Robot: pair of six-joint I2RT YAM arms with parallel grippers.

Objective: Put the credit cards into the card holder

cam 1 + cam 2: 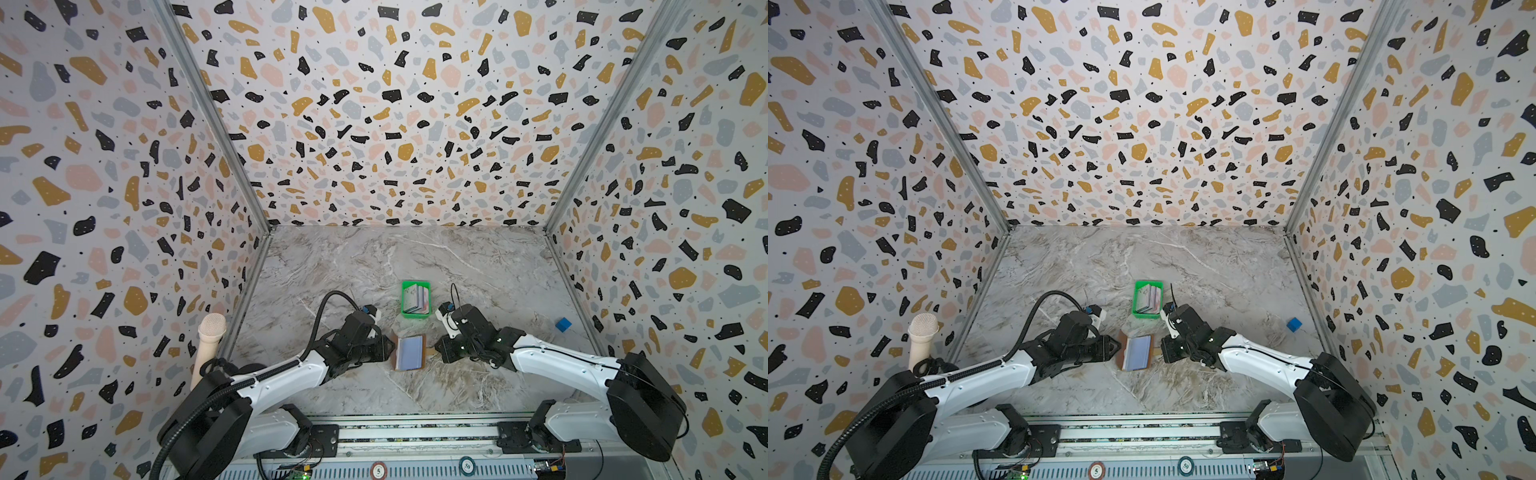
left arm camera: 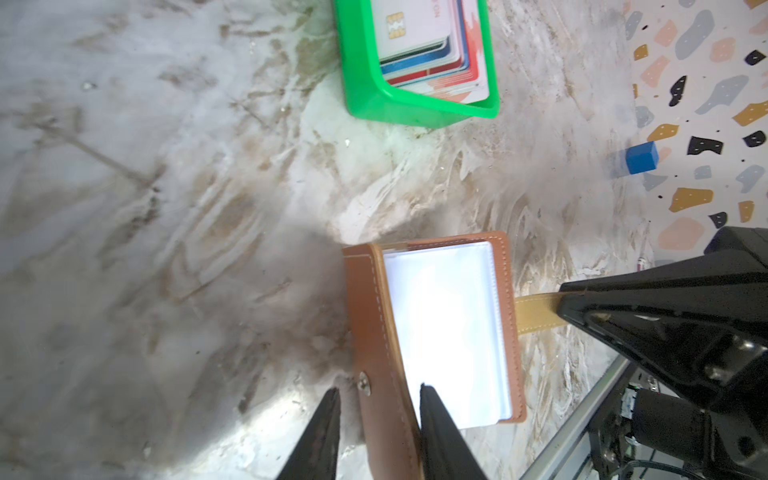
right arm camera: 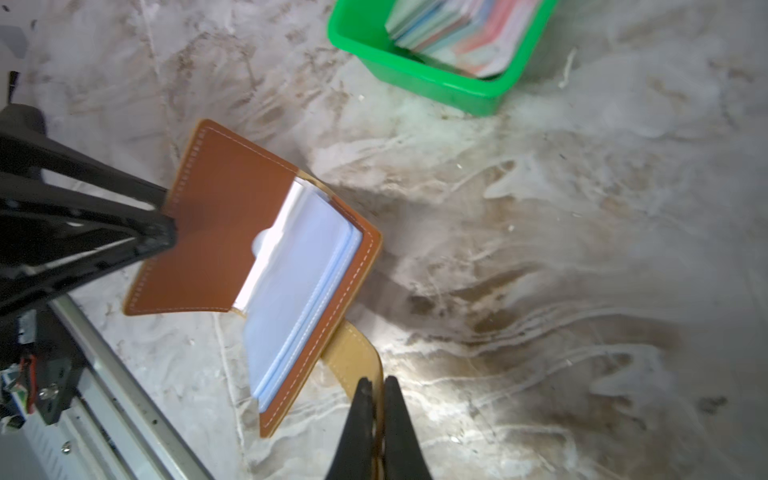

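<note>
The tan-brown leather-like booklet card holder [image 1: 409, 353] is seen lying open on the grey marbled counter [image 1: 353, 266], in the lower middle of both top views and between the two arms. Its clear bluish plastic sleeves [image 2: 449, 332] are turned upward. Its front cover, marked by a small metal snap stud [image 2: 363, 380], stands raised off the sleeves and is bowed. The left pincer [image 2: 378, 388] is placed astride that cover's free edge, one black finger on each face. In the left wrist view a sliver of counter is visible between the outer finger and the leather, so the cover is not yet pinched. The right pincer [image 3: 376, 380] is closed on the mustard-tan strap [image 3: 353, 353] that juts from the card holder's opposite edge, and the strap is clamped between the two fingers. The credit cards [image 1: 415, 298], a fanned stack of thin white, blue and red plastic rectangles, are held inside a small green plastic tray [image 1: 414, 316]. The tray is set just above the card holder in the top views, near it but apart. A small blue cube [image 1: 563, 324] is seen well apart at the right, close to the patterned wall.
</note>
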